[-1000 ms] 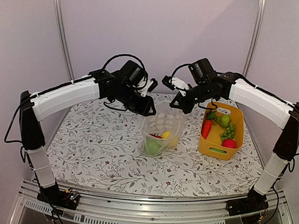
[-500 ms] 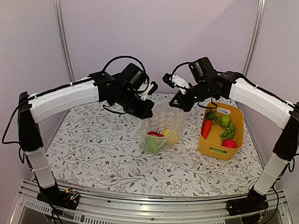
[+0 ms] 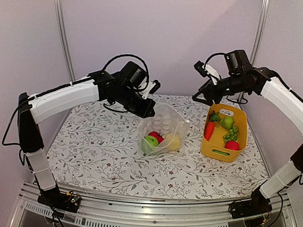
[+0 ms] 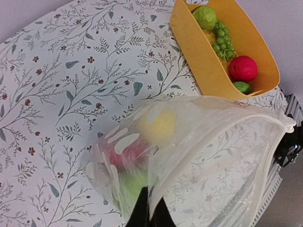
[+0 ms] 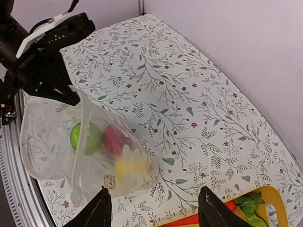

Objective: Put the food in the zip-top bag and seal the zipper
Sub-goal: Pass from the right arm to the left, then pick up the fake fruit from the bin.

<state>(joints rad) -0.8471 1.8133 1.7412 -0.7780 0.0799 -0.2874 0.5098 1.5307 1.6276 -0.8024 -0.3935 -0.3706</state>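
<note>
Looking down on a tabletop [image 3: 90, 146] under a pale cloth printed with leafy sprigs and small red flowers. Plain lilac walls around, metal posts [image 3: 61, 35] in the back corners, aluminium rail [image 3: 152, 220] along the near edge.

Yellow bin [image 3: 245, 131] at right, zip-top bag [image 3: 166, 121] mid-table just beside it, narrow strip of cloth between. Left arm reaching in from the left over the bag's back edge. Right arm raised near the bin's far-left corner, apart from both bin and bag.

Left fingers [image 4: 138, 215] clenched on the bag's rim, holding that edge up off the cloth. Right fingers [image 5: 99, 213] spread wide, grasping nothing, hanging in the air.

Bag slumped on the cloth, mouth gaping up and toward the near edge, zipper [image 4: 246, 109] unsealed, strip curving along the open edge. Inside, bunched together at the bottom: green apple [image 3: 151, 141], red fruit [image 3: 154, 135], yellow lemon [image 3: 173, 141].

In the bin:
- carrot [image 3: 209, 130] along the left wall, green top toward the back
- small green cabbage [image 3: 227, 122] at the far end
- grapes [image 3: 232, 134] mid-bin
- second red fruit [image 3: 232, 145] by the right wall
- one more green piece [image 3: 220, 153] at the near end, too small to identify
</note>
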